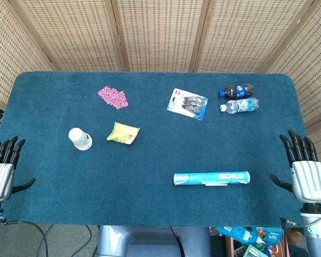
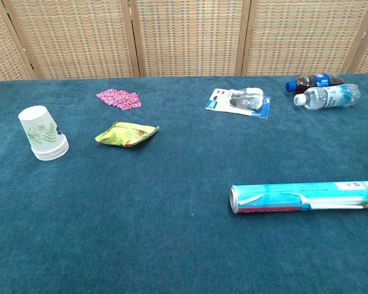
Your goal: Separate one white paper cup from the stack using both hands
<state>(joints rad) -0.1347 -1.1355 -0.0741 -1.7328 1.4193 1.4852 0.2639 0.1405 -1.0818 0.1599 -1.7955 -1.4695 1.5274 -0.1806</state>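
A stack of white paper cups [image 1: 80,138] printed with green leaves stands upside down on the left part of the blue table; the chest view shows the stack [image 2: 43,133] at the far left. My left hand [image 1: 2,170] hangs at the table's left edge, fingers spread, holding nothing, well left of the cups. At the right edge, my right hand [image 1: 304,170] is likewise spread and holds nothing. Neither hand appears in the chest view.
Near the cups lie a yellow-green snack packet [image 1: 123,133] and a pink patterned packet [image 1: 113,97]. A blister pack [image 1: 187,103] and two lying bottles [image 1: 238,98] sit at the back right. A long teal roll box [image 1: 211,178] lies front right.
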